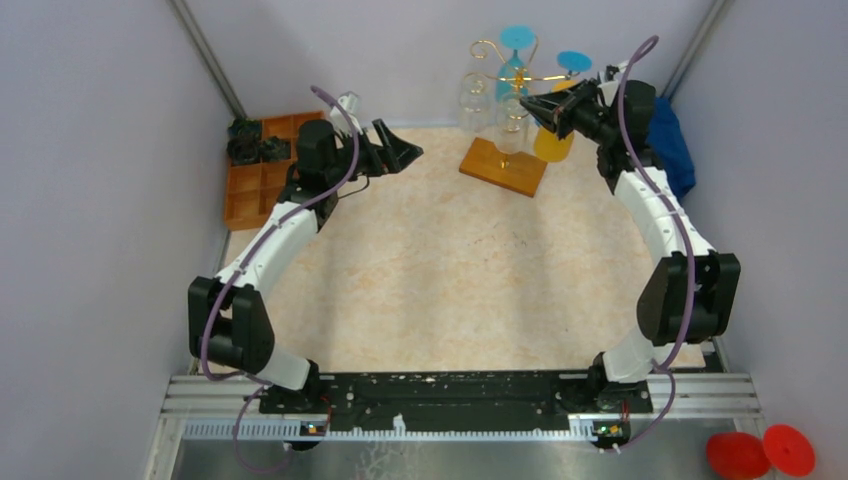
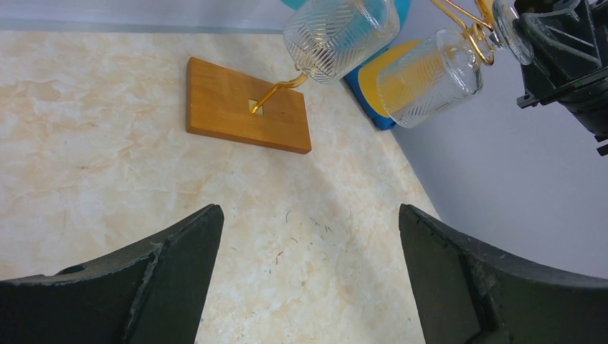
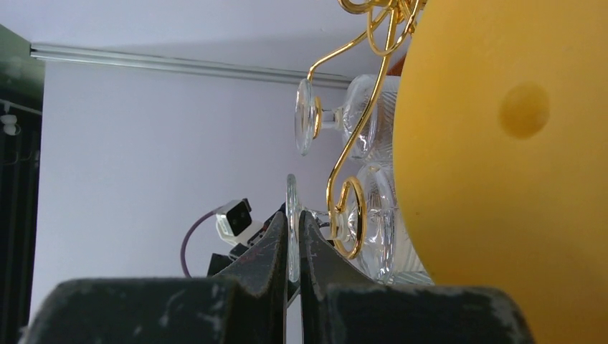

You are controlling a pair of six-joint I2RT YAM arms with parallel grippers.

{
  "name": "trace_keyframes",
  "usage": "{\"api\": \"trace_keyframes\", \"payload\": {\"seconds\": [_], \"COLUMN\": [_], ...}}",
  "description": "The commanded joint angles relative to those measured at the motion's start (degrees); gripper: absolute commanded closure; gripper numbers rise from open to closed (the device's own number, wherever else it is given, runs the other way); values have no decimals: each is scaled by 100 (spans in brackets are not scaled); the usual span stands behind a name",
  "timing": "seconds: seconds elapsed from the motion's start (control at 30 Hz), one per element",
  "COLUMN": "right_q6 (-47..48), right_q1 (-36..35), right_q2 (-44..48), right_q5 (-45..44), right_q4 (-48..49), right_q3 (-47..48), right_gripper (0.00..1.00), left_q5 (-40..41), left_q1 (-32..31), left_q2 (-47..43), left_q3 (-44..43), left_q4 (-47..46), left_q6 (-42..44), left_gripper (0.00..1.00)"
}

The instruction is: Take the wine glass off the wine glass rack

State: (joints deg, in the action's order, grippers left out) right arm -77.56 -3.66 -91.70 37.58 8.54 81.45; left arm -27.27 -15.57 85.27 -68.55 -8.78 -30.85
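Observation:
The wine glass rack (image 1: 503, 165) stands at the back of the table on its wooden base (image 2: 244, 104), with gold wire arms (image 3: 351, 154) above. A clear ribbed wine glass (image 2: 429, 77) hangs upside down from one spiral arm. My right gripper (image 3: 293, 215) is shut on this glass's thin foot disc (image 3: 292, 193), and its bowl (image 3: 376, 222) lies just past the gold loop. From above, the right gripper (image 1: 528, 103) sits at the rack's right side. My left gripper (image 2: 308, 213) stands wide open over bare table, well to the left of the rack (image 1: 404, 151).
A second clear glass (image 2: 340, 32), a yellow glass (image 3: 502, 143) and blue-footed glasses (image 1: 517, 38) also hang on the rack. An orange compartmented tray (image 1: 250, 195) sits at the far left, a blue cloth (image 1: 672, 145) by the right wall, and red discs (image 1: 760, 452) at the near right.

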Motion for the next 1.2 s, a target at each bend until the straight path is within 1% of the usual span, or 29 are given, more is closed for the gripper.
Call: {"api": "trace_keyframes", "payload": {"seconds": [0.0,0.2,0.43,0.73,0.87,0.97,1.07,1.17], "right_q6": [-114,-37,-133,-47,136,131,306,351], "right_q1": [-108,-115,-113,-82,-35,1,10,38], "right_q2": [11,-215,-430,-429,-320,-218,-146,-47], "right_q5": [167,147,144,-192,-465,-615,-808,-993], "right_q4": [480,284,452,515,286,349,93,114], "right_q3": [561,851,814,857,838,736,779,689], "right_gripper": [100,100,100,100,100,100,100,100], "left_q5": [-65,-80,-33,-42,-55,-43,-65,-55], "left_q1": [48,54,54,54,54,54,54,54], "left_q2": [74,102,82,86,74,60,52,35], "left_q3": [-215,-252,-263,-250,-244,-222,-221,-210], "left_q4": [84,87,139,157,166,174,175,174], "left_q6": [64,62,110,114,114,116,114,114], "left_gripper": [2,2,2,2,2,2,2,2]}}
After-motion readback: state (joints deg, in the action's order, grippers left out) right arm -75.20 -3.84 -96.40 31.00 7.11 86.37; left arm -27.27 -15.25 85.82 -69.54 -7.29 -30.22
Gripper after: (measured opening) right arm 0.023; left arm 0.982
